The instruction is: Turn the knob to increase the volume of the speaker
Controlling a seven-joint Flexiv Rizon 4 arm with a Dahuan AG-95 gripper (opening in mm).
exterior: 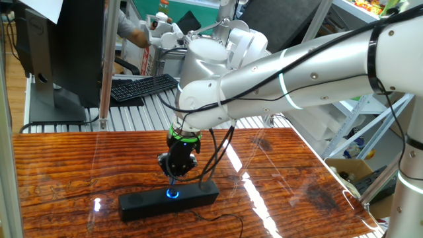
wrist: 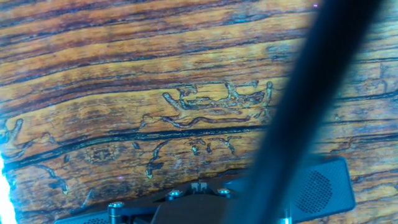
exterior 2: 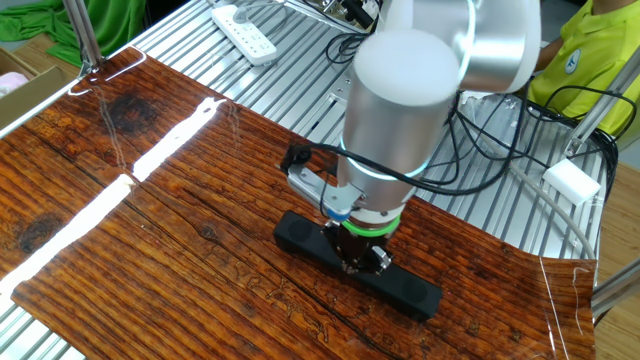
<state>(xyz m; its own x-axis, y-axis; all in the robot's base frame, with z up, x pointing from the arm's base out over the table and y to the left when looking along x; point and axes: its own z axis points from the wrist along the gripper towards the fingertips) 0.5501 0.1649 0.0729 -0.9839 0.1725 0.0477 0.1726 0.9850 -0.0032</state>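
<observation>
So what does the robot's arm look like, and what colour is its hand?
The arm is fat, round and shiny silver-white, with thin pale glowing rings at its joints. Black cables loop along it. A bright green ring circles the wrist, and below that the small gripper is black.

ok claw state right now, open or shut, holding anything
claw: shut, pointing down at the knob on the speaker; whether it actually grips the knob cannot be told.
</observation>
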